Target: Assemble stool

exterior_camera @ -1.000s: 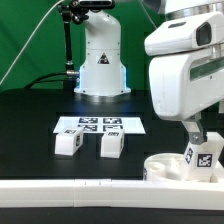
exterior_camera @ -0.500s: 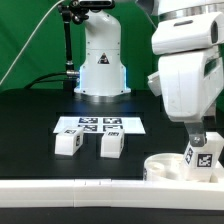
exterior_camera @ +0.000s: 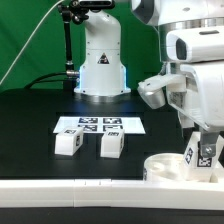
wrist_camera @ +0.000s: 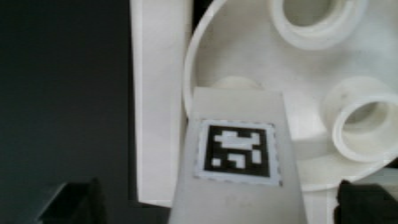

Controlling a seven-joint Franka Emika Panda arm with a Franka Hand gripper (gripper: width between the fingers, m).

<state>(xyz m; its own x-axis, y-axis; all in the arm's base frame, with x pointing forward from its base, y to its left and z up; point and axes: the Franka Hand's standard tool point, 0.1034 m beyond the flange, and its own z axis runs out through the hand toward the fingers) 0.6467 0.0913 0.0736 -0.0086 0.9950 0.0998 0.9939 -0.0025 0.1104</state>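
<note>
The white round seat disc [exterior_camera: 165, 165] lies at the exterior view's lower right. A white leg [exterior_camera: 206, 152] with a black-and-white tag stands upright on it. My gripper [exterior_camera: 203, 138] hangs right over this leg, its fingers on either side of the leg's top. In the wrist view the leg [wrist_camera: 237, 150] runs between my dark fingers [wrist_camera: 75, 205], with a narrow gap on each side, so my gripper [wrist_camera: 217, 208] is open around it. The seat [wrist_camera: 329, 75] shows two round sockets. Two more white legs [exterior_camera: 68, 143] [exterior_camera: 111, 145] lie loose on the black table.
The marker board [exterior_camera: 100, 125] lies flat behind the two loose legs. A long white rail [exterior_camera: 70, 186] runs along the front edge, close to the seat. The robot's white base [exterior_camera: 100, 60] stands at the back, with a black stand beside it.
My wrist has turned, showing the hand from another side. The leg on the seat stays in place.
</note>
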